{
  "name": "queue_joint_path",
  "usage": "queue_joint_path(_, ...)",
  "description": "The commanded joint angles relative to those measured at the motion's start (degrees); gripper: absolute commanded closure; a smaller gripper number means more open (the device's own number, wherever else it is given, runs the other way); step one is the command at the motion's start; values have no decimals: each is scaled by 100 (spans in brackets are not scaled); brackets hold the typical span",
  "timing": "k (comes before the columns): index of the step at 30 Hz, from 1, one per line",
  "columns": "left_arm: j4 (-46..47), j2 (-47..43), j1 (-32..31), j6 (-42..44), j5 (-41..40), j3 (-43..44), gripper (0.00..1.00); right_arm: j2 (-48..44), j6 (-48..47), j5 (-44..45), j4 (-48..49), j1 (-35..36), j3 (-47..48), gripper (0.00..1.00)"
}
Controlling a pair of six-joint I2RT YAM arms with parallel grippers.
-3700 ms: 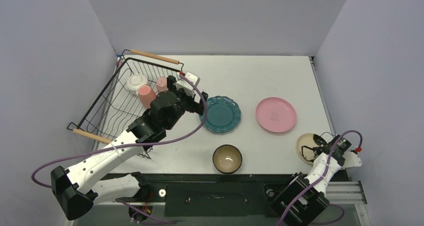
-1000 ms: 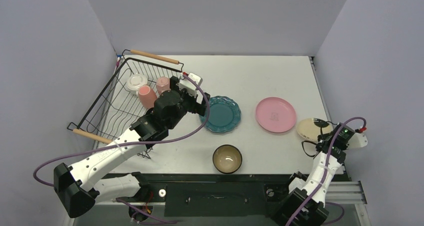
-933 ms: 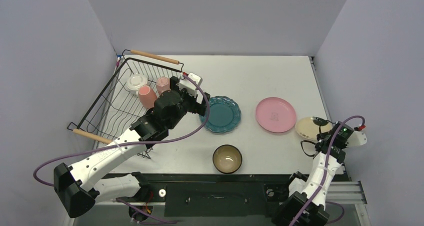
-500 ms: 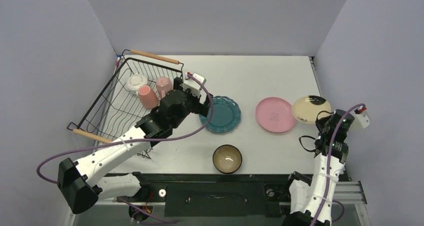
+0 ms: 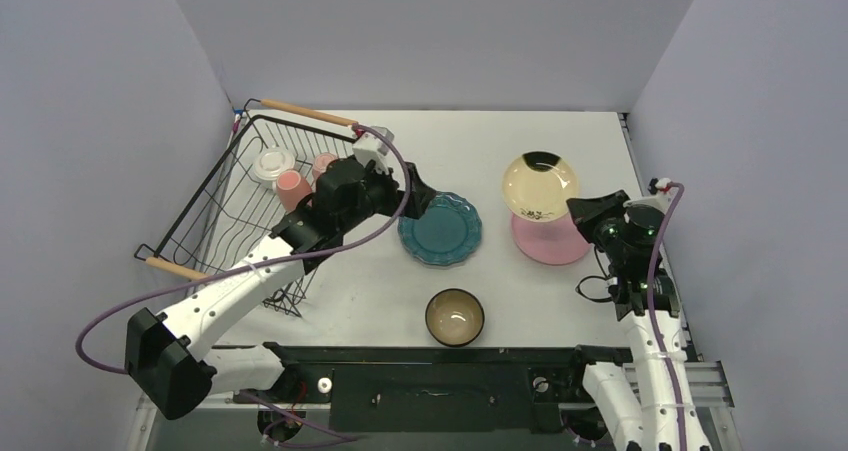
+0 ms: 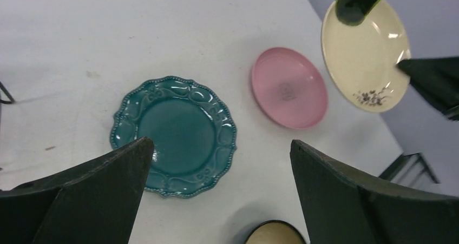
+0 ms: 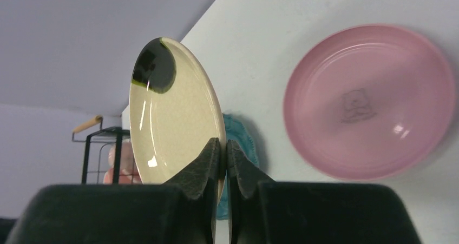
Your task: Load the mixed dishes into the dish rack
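Cream plate (image 5: 540, 184) up on edge in my right gripper (image 7: 222, 153), left gripper (image 6: 219, 143) gaping.

My right fingers are pinched tight on the plate's rim, holding it tilted in the air above the pink plate (image 5: 551, 243) near the table's (image 5: 480, 151) right edge. My left jaws are spread wide with nothing in them, over the teal plate (image 5: 441, 229) mid-table. The dish rack (image 5: 308, 112) sits at the far left corner (three mugs (image 5: 290, 184) inside), and the dark bowl (image 5: 455, 317) is by the near edge.

Lab robot cell, we record: bare lilac walls (image 5: 430, 31) enclosing a white table (image 5: 480, 141); left arm (image 5: 215, 301) and right arm (image 5: 655, 341) on a black rail (image 5: 430, 386), frame bottom
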Motion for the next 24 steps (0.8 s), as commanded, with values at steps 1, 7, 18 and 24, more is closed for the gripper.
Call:
queue_joint_path(1,430,-196,905,-2403,1867,-242,1,-130,556,-372,1044,620,-166,100)
queue_joint_path(7,820,-328,1219,-3104,2715,-706,6,-172,763,-434,1654,1504,-387,100)
queue_joint_path(18,740,-287,1191,-2588,2872,-416,14,-253,585,-591,2191,2456,-543,100)
queue_joint_path(24,713,-172,1145,-2256,3345,-186,18,-154,468,-642,2221,2811,-543,100)
